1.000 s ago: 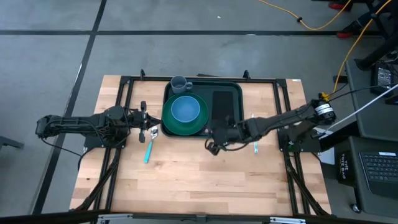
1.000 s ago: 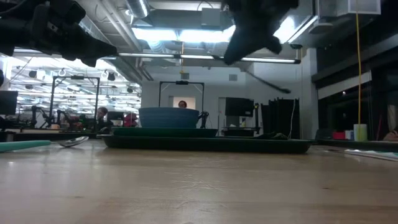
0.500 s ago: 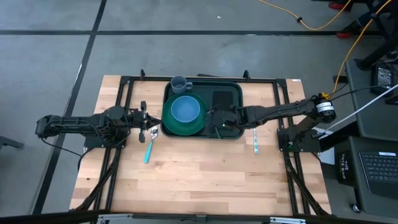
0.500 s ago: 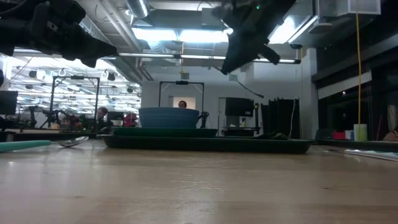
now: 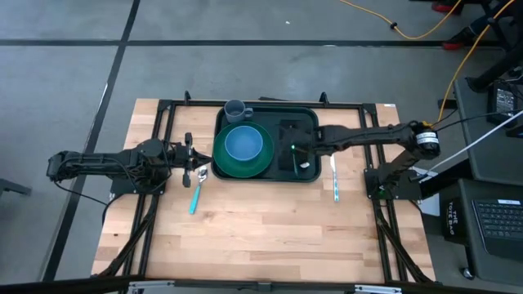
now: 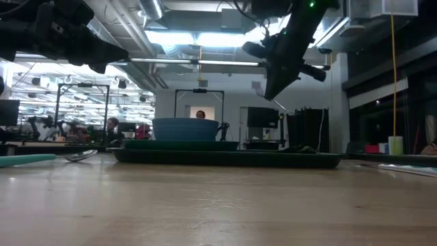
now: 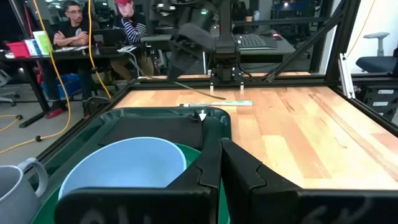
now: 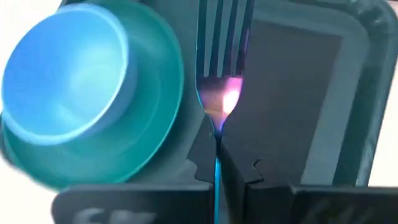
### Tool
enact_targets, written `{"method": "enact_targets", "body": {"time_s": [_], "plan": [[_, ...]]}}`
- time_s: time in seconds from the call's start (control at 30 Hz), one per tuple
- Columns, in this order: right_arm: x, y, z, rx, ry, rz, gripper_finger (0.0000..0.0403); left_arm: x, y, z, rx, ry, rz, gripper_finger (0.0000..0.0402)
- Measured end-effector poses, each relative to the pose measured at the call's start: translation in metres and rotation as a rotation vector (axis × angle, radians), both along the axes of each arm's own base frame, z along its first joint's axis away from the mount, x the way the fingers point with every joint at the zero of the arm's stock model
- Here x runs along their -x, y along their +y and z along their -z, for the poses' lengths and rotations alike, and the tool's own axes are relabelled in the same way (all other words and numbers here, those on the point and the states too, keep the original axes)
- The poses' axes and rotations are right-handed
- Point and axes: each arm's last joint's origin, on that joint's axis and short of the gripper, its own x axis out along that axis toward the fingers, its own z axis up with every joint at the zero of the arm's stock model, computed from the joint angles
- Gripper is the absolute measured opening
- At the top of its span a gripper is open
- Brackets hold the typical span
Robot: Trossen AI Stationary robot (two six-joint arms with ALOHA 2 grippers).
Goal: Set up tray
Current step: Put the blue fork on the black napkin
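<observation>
The dark green tray (image 5: 306,118) lies at the table's far middle. On it sit a green plate (image 5: 221,159) with a blue bowl (image 5: 243,144) and a flat black rectangle (image 5: 291,131). My right gripper (image 5: 297,155) hangs over the black rectangle, slanting down, shut on a fork (image 8: 221,43) with a teal handle. My left gripper (image 5: 189,155) is shut and level, just left of the tray, touching nothing. In the low view the right gripper (image 6: 276,78) stands well above the tray (image 6: 225,158). My right gripper pinches the fork's teal handle (image 8: 216,163) between its two fingers, just behind the neck. The fork lies along the fingers with its tines (image 8: 221,31) pointing ahead and slanting down. It is lifted clear over the black rectangle.
A grey cup (image 5: 236,109) stands at the tray's far left corner. A teal-handled spoon (image 5: 197,188) lies on the wood left of the tray, and a knife (image 5: 334,184) right of it. The near half of the table is bare wood (image 5: 261,237). People sit beyond the table.
My right gripper has swung from the tray's near edge toward the table's far edge, coming over the tray's right half. Its wrist has rolled as it went, and the fork has stayed in its shut fingers. The knife that the arm covered now shows.
</observation>
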Motion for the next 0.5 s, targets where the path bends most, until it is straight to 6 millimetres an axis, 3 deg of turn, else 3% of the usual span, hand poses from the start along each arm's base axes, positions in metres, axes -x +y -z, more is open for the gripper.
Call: {"method": "enact_targets", "body": {"time_s": [0.3, 0.5], "plan": [[0.004, -0.042, 0.0, -0.029, -0.071, 0.159, 0.0008, 0.0, 0.0, 0.0, 0.0, 0.0, 0.0, 0.0003], [-0.007, -0.059, 0.018, -0.078, -0.079, 0.168, 0.0008, 0.0, 0.0, 0.0, 0.0, 0.001, 0.001, 0.0003]]}}
